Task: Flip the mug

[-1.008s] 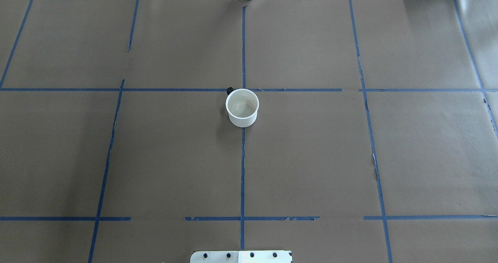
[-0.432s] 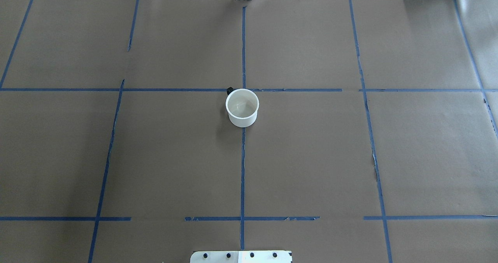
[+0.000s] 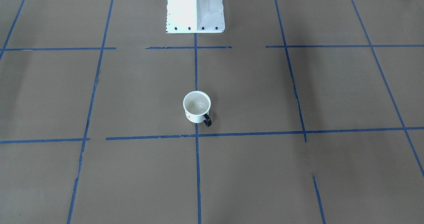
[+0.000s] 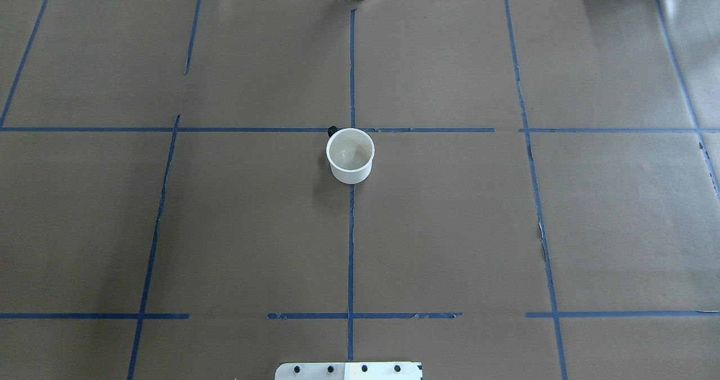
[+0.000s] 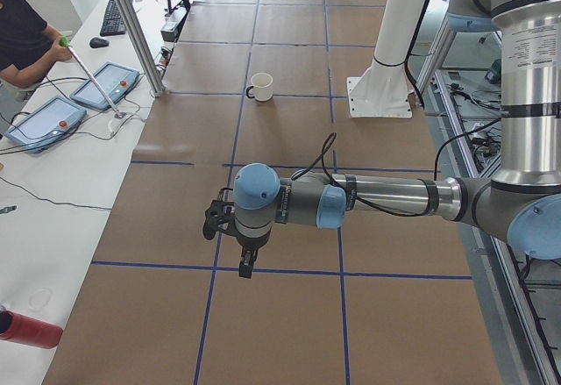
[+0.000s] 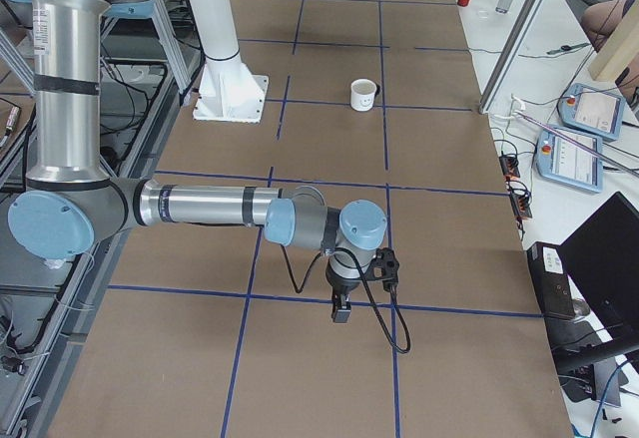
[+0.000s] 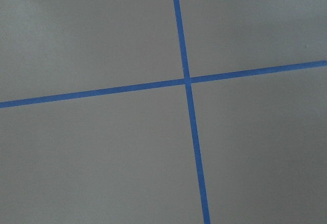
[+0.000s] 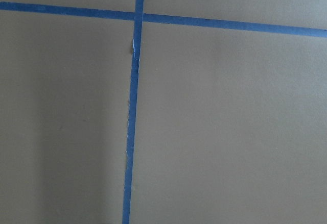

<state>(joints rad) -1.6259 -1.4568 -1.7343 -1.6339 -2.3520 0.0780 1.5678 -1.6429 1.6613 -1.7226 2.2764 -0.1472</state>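
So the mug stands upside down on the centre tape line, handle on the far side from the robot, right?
Not quite. The mug stands upright, mouth up: the overhead view looks straight into its cream inside. It does stand on the centre tape line, with its handle on the far side.

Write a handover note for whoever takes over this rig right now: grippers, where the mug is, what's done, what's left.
The left gripper hangs above a blue tape crossing toward the table's left end. Only a side view shows it, so open or shut cannot be told.
The right gripper is likewise toward the right end, state also unclear.
The small white cylindrical mug with a black loop handle stands upright, mouth up, on the brown paper-covered table, mid-table in front of the robot's white base. Its handle points away from the robot.
Done: nothing visible; nothing touches the mug.
Left: reach, grasp, flip, set down.
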